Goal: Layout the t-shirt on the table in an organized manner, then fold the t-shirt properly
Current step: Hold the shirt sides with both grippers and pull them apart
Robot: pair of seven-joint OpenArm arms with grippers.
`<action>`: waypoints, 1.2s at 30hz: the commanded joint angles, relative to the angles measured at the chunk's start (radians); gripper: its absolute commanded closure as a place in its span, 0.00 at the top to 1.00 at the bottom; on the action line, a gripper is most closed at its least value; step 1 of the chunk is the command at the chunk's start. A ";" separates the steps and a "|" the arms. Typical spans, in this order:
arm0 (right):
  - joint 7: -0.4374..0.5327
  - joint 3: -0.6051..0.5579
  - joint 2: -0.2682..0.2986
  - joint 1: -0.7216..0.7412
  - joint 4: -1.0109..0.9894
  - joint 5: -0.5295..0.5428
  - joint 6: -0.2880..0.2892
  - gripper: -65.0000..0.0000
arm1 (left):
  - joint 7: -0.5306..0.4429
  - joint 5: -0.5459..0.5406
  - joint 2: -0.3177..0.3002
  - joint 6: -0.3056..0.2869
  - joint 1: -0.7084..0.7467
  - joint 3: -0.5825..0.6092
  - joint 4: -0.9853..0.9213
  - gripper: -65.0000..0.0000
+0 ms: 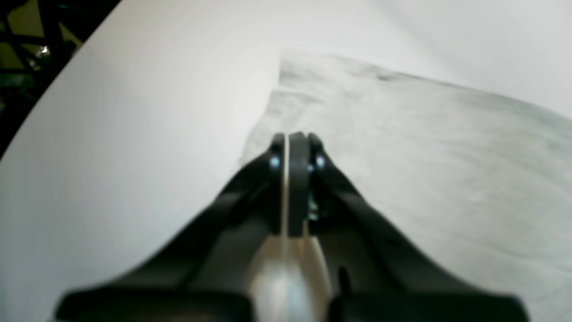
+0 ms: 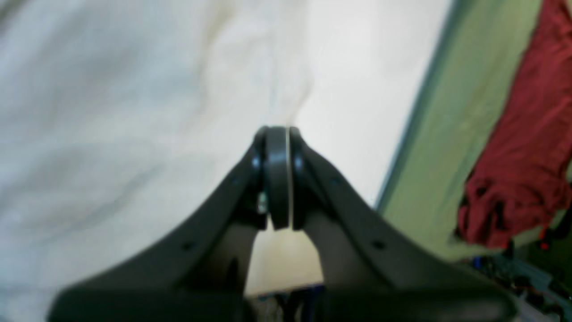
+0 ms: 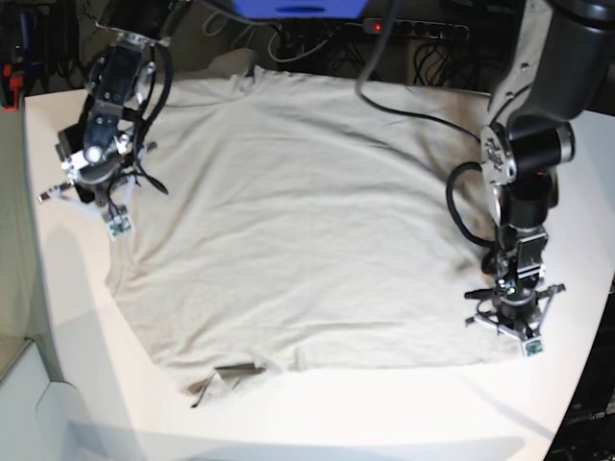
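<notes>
The left claw (image 1: 292, 136) is pressing its two fingers together, and a thin pale sliver is showing between them; its tips are sitting right at the side edge of the t-shirt (image 1: 402, 156), but the blur is hiding whether cloth is actually caught there. In the base view this left claw (image 3: 520, 331) is pointing down at the shirt's lower corner, near the table's (image 3: 404, 413) right edge. The right claw (image 2: 279, 132) is likewise pinched tight, its tips lying at the border where the t-shirt (image 2: 111, 112) is meeting bare table (image 2: 357, 89); a grip on fabric cannot be told here either. From the base camera the right claw (image 3: 108, 213) is hanging over the shirt's other side, near the table's left edge. The t-shirt (image 3: 307, 221) is lying spread flat and broad across the middle of the white table, faintly wrinkled, with a small dark fold showing at its near hem. Beyond the table's edge in the right wrist view, a red cloth (image 2: 518, 156) is lying bunched on a green surface (image 2: 456, 134).
</notes>
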 commanded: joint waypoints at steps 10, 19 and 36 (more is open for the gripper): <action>0.016 -0.002 0.004 0.026 -0.018 -0.001 0.011 0.00 | 0.179 0.004 -0.001 0.010 0.125 0.005 0.254 0.03; 0.089 0.000 0.004 0.054 -0.202 -0.001 0.011 0.00 | 0.150 0.004 0.006 0.010 0.140 0.001 0.248 0.03; 0.203 0.006 0.050 0.264 -0.541 -0.002 0.011 0.00 | -0.201 0.005 -0.026 0.010 0.011 0.002 -0.054 0.03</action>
